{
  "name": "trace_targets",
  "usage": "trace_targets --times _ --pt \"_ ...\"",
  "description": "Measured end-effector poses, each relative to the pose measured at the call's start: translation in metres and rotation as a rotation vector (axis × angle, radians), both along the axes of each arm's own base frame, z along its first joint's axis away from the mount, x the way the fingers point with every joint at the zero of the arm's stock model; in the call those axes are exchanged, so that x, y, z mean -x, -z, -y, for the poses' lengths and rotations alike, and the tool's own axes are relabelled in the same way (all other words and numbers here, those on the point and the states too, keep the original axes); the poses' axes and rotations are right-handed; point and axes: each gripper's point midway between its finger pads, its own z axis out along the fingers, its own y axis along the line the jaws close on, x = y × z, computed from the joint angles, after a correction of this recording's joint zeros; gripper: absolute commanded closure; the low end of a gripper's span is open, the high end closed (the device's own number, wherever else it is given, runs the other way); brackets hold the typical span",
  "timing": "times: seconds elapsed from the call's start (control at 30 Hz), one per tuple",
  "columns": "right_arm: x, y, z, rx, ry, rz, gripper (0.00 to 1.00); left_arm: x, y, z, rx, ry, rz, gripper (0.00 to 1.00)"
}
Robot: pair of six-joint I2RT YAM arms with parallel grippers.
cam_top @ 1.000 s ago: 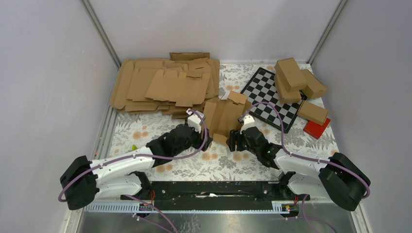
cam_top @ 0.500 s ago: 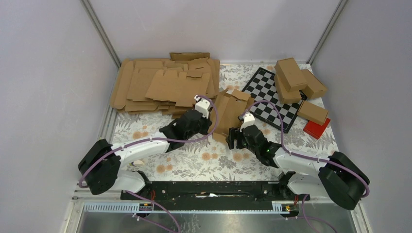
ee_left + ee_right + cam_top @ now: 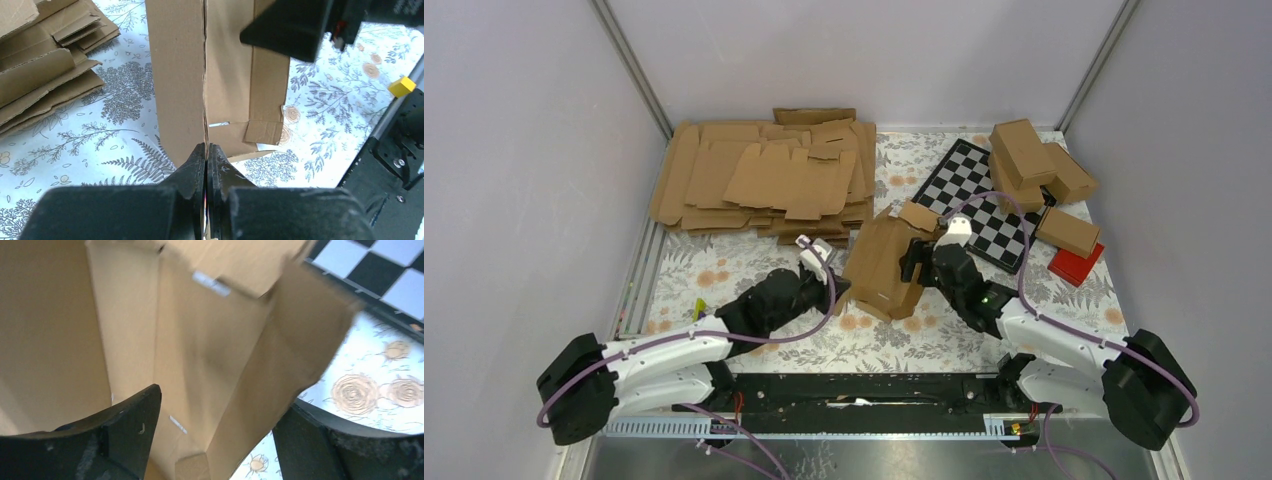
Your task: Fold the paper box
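**One paper box [image 3: 882,268], pinched left, straddled right**

Stands part-folded on the flowered worktop [image 3: 714,270], near the checkerboard [image 3: 986,195]. Held at its near left edge by the left claw [image 3: 206,150], with fingers [image 3: 192,167] closed tight on the cardboard. Flanked by the right claw [image 3: 222,400], spread wide, gripping nothing. Reached from both sides by low, outstretched arms. Blurred in the right wrist view, with upper flaps cut off there.
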Motion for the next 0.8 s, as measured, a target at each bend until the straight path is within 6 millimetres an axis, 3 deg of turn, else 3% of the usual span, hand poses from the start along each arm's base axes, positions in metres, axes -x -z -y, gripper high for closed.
trace_targets --times 0.03,0.23,0.27,0.43,0.5,0.67,0.8 --pt "-0.005 -0.004 0.004 -0.006 0.031 0.004 0.27 0.004 -0.001 -0.001 0.011 0.008 0.008 1.00" --pt "-0.018 -0.007 0.029 -0.019 0.170 -0.012 0.96 0.010 -0.014 -0.006 0.067 0.012 0.047 1.00" --pt "-0.017 -0.006 0.030 -0.019 0.175 -0.015 1.00 0.010 -0.016 -0.006 0.072 0.012 0.050 0.98" --pt "-0.015 -0.021 0.032 -0.010 0.143 0.029 1.00 0.011 -0.013 -0.009 0.067 -0.002 0.030 0.55" --pt "-0.014 -0.032 0.033 0.006 0.109 0.072 1.00 0.009 -0.013 -0.012 0.064 -0.028 0.011 0.44" --pt "-0.010 -0.057 0.036 0.036 0.034 0.176 1.00 -0.007 -0.045 -0.021 0.152 -0.100 0.018 0.34" --pt "-0.003 -0.059 0.034 0.043 -0.029 0.209 1.00 -0.035 -0.070 -0.027 0.213 -0.164 0.034 0.27"
